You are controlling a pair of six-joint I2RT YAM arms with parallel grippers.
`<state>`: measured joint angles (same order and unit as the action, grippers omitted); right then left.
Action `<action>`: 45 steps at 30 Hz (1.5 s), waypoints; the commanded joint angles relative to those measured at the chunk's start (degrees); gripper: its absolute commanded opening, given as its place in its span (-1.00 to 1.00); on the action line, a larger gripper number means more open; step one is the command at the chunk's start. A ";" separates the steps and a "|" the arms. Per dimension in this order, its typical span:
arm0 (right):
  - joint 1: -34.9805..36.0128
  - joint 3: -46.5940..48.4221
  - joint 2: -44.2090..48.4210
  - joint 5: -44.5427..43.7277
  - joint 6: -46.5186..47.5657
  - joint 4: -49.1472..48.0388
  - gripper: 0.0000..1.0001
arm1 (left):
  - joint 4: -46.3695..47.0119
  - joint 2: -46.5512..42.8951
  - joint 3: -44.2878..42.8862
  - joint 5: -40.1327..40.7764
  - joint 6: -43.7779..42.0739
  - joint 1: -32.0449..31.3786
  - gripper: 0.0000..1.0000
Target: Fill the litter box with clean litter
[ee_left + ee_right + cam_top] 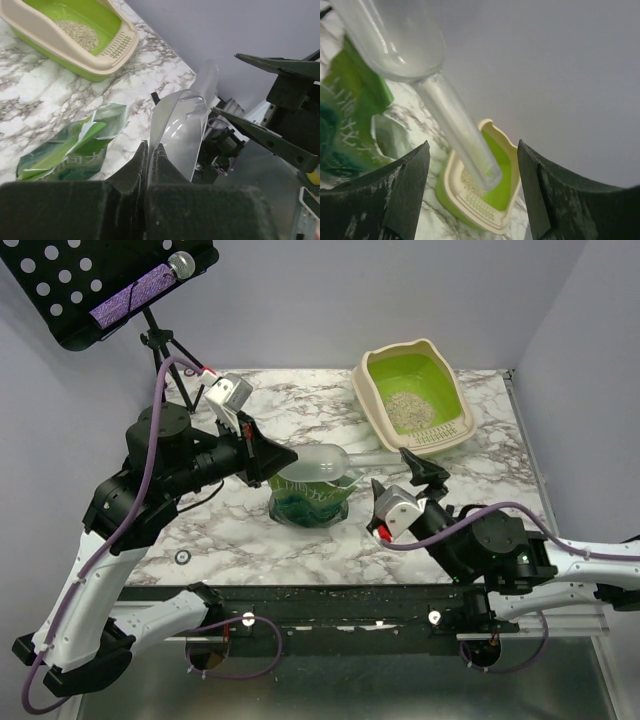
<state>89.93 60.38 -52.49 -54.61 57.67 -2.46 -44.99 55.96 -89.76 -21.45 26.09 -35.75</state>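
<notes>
The litter box (372, 400) stands at the far right of the table, beige rim, lime-green inside, with a small patch of clean litter (406, 408) on its floor. It also shows in the left wrist view (31, 31) with the litter (77, 33), and in the right wrist view (451, 186). My left gripper (287, 462) is shut on the edge of a clear plastic scoop (182, 131), held over the open green bag (308, 502). No granules show in the scoop. My right gripper (405, 480) is open; the scoop's handle (454, 127) points between its fingers without touching them.
The green bag (70, 152) lies crumpled and open on the marble table (300, 420). A black music stand on a tripod (110, 285) is at the far left. Grey walls close the back and right sides.
</notes>
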 commanded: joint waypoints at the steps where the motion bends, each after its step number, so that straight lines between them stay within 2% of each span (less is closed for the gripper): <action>1: 0.33 5.70 0.37 12.40 -28.63 34.16 0.59 | 2.54 -0.94 1.07 5.01 -5.25 0.06 -1.00; 3: 0.25 6.68 1.51 16.18 -32.95 35.42 0.60 | 3.59 -1.73 1.95 4.85 -8.40 0.06 -1.00; 7: -3.34 8.17 3.71 21.99 -39.11 31.30 0.60 | 6.57 -4.19 6.77 4.93 -14.21 0.24 -1.00; 11: -12.48 10.89 2.14 31.56 -45.70 27.51 0.61 | 13.07 -8.06 14.85 5.01 -16.33 0.85 -1.00; 13: -15.82 13.35 -0.67 32.98 -47.82 26.54 0.60 | 15.10 -9.03 17.41 3.79 -17.38 1.73 -1.00; 16: -22.06 17.83 -4.80 35.08 -52.46 25.84 0.61 | 17.21 -9.47 19.00 2.65 -18.35 2.78 -1.00; 19: -30.57 21.09 -7.36 41.14 -59.31 24.88 0.60 | 18.62 -9.38 19.18 3.09 -18.79 3.84 -1.00; 20: -34.08 21.88 -8.15 43.77 -61.51 24.35 0.60 | 18.89 -8.95 18.83 2.21 -18.36 4.28 -1.00; 21: -37.77 22.32 -8.94 50.59 -65.54 23.82 0.59 | 19.41 -8.77 18.57 0.81 -18.09 4.54 -0.99; 23: -46.12 22.33 -10.43 62.56 -70.65 22.33 0.59 | 22.13 -9.29 19.26 -1.31 -16.95 4.63 -0.77; 24: -50.16 21.37 -10.96 68.18 -74.68 20.15 0.59 | 23.18 -9.64 19.70 -1.83 -16.34 4.72 -0.74; 26: -57.47 17.51 -10.88 78.38 -80.49 13.48 0.59 | 24.16 -10.17 20.23 -1.93 -15.46 4.72 -0.65; 29: -65.65 11.10 -10.71 89.74 -86.74 3.11 0.58 | 25.56 -10.96 22.16 -2.81 -14.58 4.72 -1.00; 31: -69.78 5.30 -9.48 94.31 -90.78 -5.06 0.58 | 25.57 -10.88 22.61 -2.98 -14.57 4.72 -1.00; 34: -75.85 -6.65 -7.45 103.63 -103.59 -25.43 0.59 | 25.57 -10.88 23.13 -3.15 -14.83 4.72 -1.00; 40: -77.63 -18.61 -13.33 113.31 -127.15 -61.81 0.54 | 28.20 -11.93 25.51 -4.03 -14.84 4.72 -1.00; 45: -77.63 -20.21 -18.25 115.43 -138.42 -78.28 0.52 | 29.61 -12.19 27.09 -4.65 -14.22 4.72 -1.00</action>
<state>12.38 40.93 -68.42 54.46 -66.22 -56.23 -19.42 44.82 -63.66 -23.90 10.85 -31.22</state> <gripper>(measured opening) 0.764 0.022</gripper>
